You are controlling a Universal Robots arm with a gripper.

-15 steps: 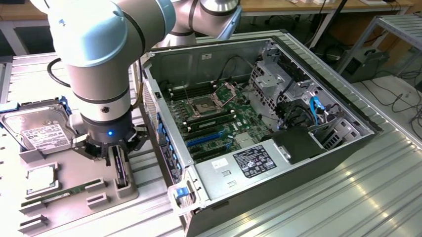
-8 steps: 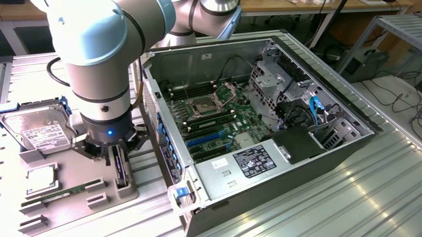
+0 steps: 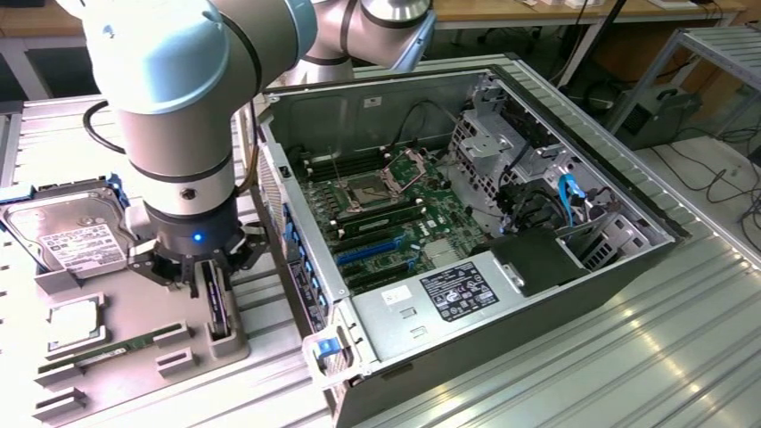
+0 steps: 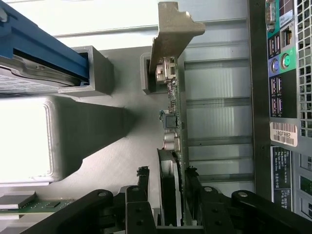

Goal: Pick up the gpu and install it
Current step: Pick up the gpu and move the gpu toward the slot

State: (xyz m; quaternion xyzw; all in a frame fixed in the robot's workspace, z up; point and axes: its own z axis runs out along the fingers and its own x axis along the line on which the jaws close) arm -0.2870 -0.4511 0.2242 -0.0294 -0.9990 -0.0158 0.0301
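Exterior view, gripper: the gripper (image 3: 208, 281) hangs straight down over the grey fixture tray (image 3: 119, 308), which lies at the exterior view's left of the open computer case (image 3: 345, 116).
Exterior view, gpu: the gpu (image 3: 217, 308) stands on edge in a slot of the tray, directly under the gripper and just beside the case's outer wall.
Wrist view, gpu: the gpu (image 4: 171, 122) shows edge-on, its metal bracket (image 4: 170, 29) at the far end, seated against a grey post of the tray.
Wrist view, gripper: the gripper (image 4: 167, 178) straddles the near end of the card, and the black fingers (image 4: 191, 178) flank it on both sides.
Grip state: spread apart, with a thin strip of tray showing between one finger and the card, so nothing is clamped.
Other parts on the tray: a hard drive (image 3: 71, 232) in a blue caddy, a processor (image 3: 74, 323), and a memory stick (image 3: 102, 350).
Case: lid off, with the motherboard (image 3: 393, 214) exposed.
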